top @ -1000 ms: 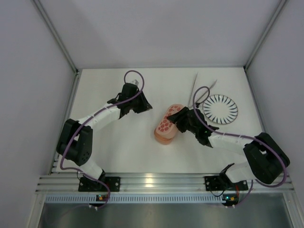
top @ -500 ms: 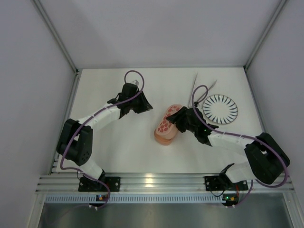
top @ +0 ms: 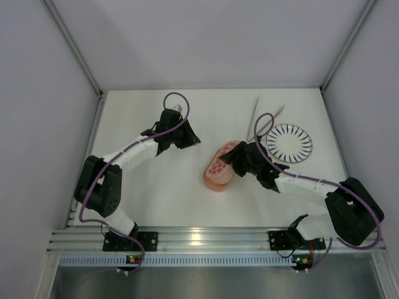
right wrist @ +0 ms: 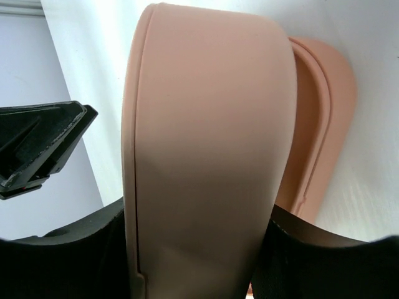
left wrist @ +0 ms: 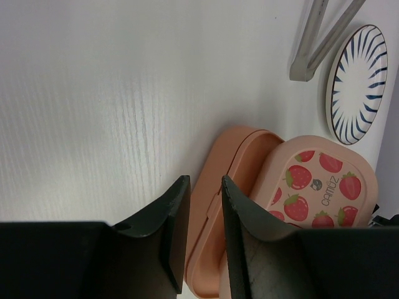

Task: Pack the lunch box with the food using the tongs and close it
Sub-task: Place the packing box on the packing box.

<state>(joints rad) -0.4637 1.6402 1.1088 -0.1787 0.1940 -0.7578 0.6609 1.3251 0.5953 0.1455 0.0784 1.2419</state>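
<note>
So, the lunch box (top: 218, 169) sits around the middle of the worktop (top: 156, 187), a bit to the right of centre, between the two arms. It's in two salmon-pink parts right now. The base tray (left wrist: 209, 212) lies flat on the worktop. The strawberry top (left wrist: 318, 187), the part with red strawberries printed on it, sits askew over it, tilted and overlapping only the side of the base nearer the plate. What's inside is hidden in all three views.

The right gripper (top: 232, 157) is on that strawberry top. In its wrist view the pink shell fills the whole gap, with black fingers (right wrist: 75, 261) hugging it on both sides, so it's grasping it with a pretty wide spread.

The left gripper (left wrist: 204, 187) is well off to the left of the box, hanging over bare worktop and pointing toward it. Its two fingers are only slightly parted, with a narrow slit between them and nothing in it. It isn't touching the box.

The tongs (left wrist: 304, 65) lie flat behind the box toward the back of the worktop, in a narrow V with the joined end nearest the box and the arms fanning away. Just beside them, on the right, is the round white plate (top: 289, 142) with dark radial stripes. I can't tell if the tongs and plate touch.
</note>
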